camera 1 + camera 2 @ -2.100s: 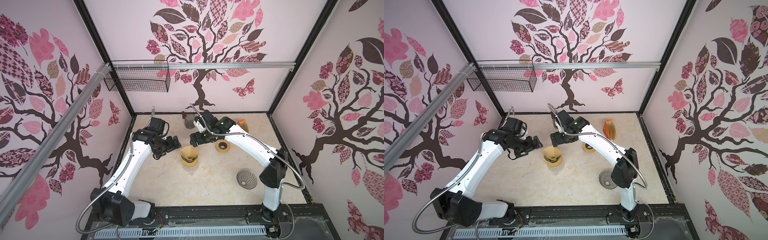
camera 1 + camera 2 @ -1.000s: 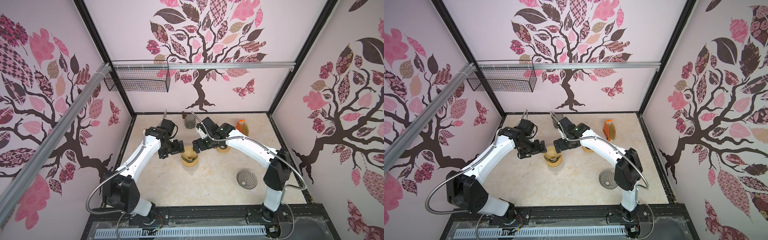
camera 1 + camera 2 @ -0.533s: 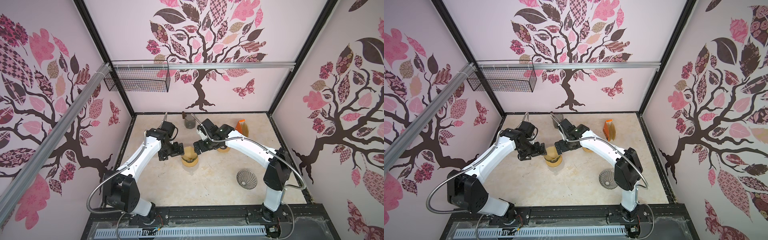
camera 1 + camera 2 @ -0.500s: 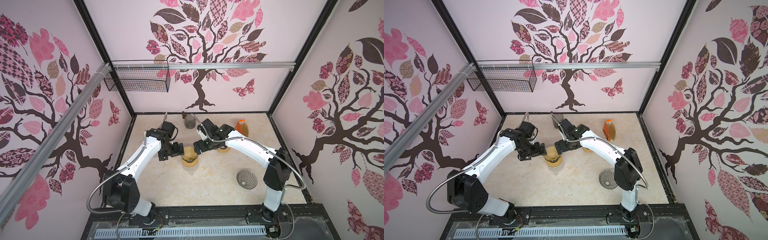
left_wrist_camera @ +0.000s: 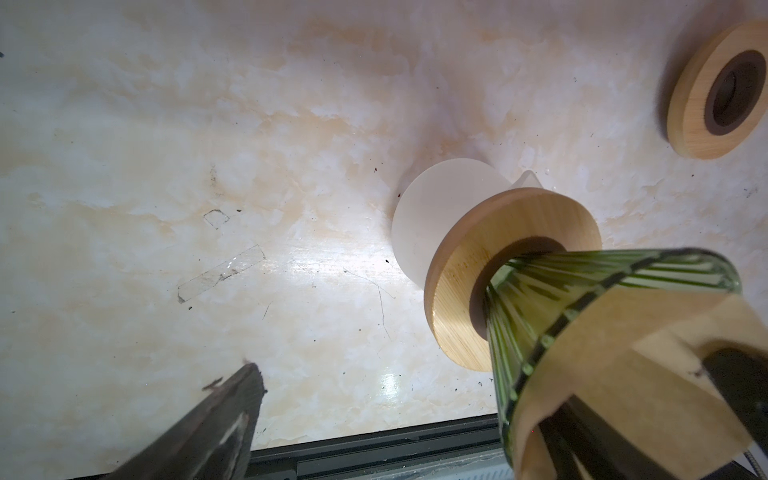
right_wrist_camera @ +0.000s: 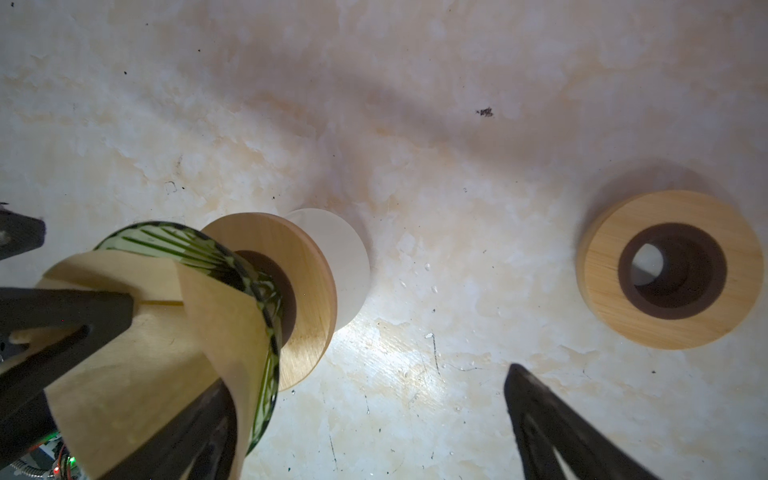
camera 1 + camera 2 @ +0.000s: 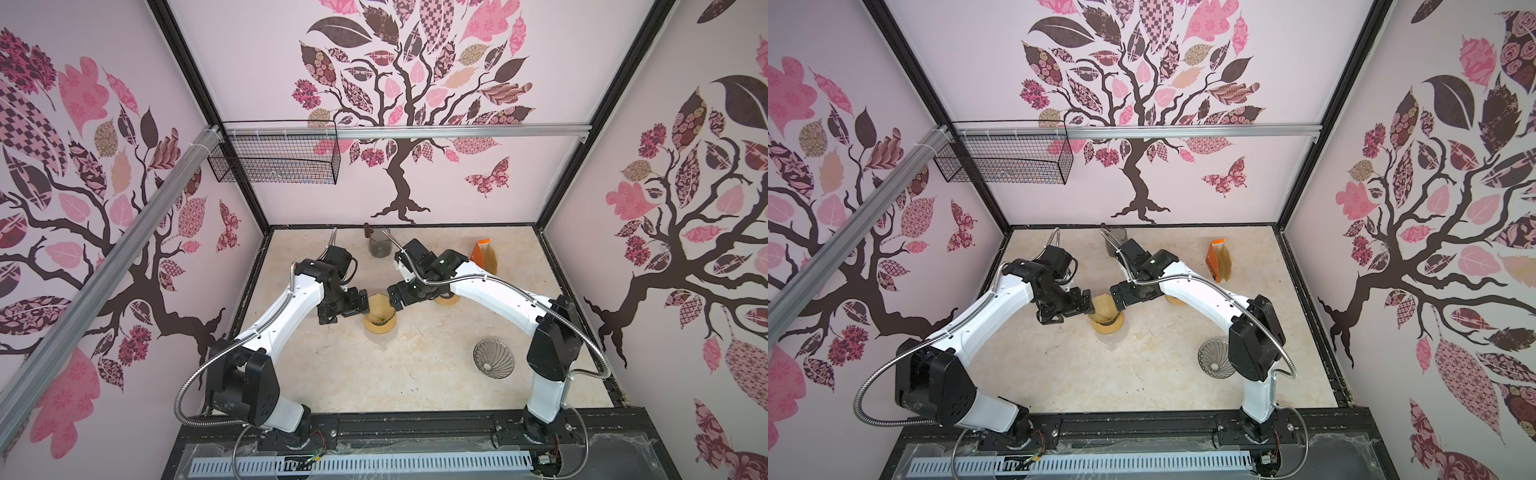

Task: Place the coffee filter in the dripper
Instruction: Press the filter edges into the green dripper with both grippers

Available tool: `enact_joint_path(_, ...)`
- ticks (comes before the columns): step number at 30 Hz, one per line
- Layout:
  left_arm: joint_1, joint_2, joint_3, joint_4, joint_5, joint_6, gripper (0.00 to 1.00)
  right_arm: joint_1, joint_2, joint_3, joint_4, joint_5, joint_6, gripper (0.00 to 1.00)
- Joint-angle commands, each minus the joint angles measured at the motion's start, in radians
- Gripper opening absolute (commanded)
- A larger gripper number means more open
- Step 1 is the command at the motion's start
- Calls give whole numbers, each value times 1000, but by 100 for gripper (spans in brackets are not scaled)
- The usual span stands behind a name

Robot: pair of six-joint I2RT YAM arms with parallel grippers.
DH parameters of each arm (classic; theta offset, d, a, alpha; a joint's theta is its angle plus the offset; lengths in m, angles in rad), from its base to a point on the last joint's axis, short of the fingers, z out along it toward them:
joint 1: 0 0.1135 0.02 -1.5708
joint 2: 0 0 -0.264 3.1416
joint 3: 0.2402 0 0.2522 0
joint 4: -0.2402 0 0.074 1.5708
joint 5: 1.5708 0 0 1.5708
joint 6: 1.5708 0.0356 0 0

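Observation:
The green ribbed glass dripper [image 5: 582, 274] [image 6: 174, 241] stands on a wooden ring [image 7: 378, 327] over a frosted white vessel [image 5: 419, 216] in the middle of the table. The tan paper coffee filter [image 7: 377, 303] [image 7: 1105, 308] [image 5: 623, 332] [image 6: 124, 374] sits inside the dripper, its edge above the rim. My left gripper [image 7: 360, 305] [image 5: 478, 374] is at the dripper's left and my right gripper [image 7: 392, 297] [image 6: 368, 378] at its right. Both are open. Each has one finger inside the filter's mouth and one outside, gripping nothing.
A second wooden ring [image 7: 446, 299] [image 6: 671, 274] lies just right of the dripper, under the right arm. A clear ribbed glass dripper [image 7: 493, 358] stands at front right. An orange filter pack [image 7: 482, 257] and a glass jar [image 7: 378, 245] stand at the back. A wire basket [image 7: 274, 158] hangs on the wall.
Two seconds ago both grippers stood back from the dripper. They have since come in to its rim from either side, and have barely moved in the last half second.

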Motion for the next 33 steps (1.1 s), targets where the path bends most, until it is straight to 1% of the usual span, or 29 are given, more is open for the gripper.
enact_joint_path(1, -8, 0, -25, 13, 5, -2, 98, -3, -13, -7, -1, 20, -14, 99)
enact_joint_path(14, -10, 0, -40, 29, -5, -11, 98, -2, -13, -28, 6, 24, -19, 100)
enact_joint_path(33, -12, 28, -48, 37, -16, -8, 98, -3, 17, -14, 16, 14, -19, 100)
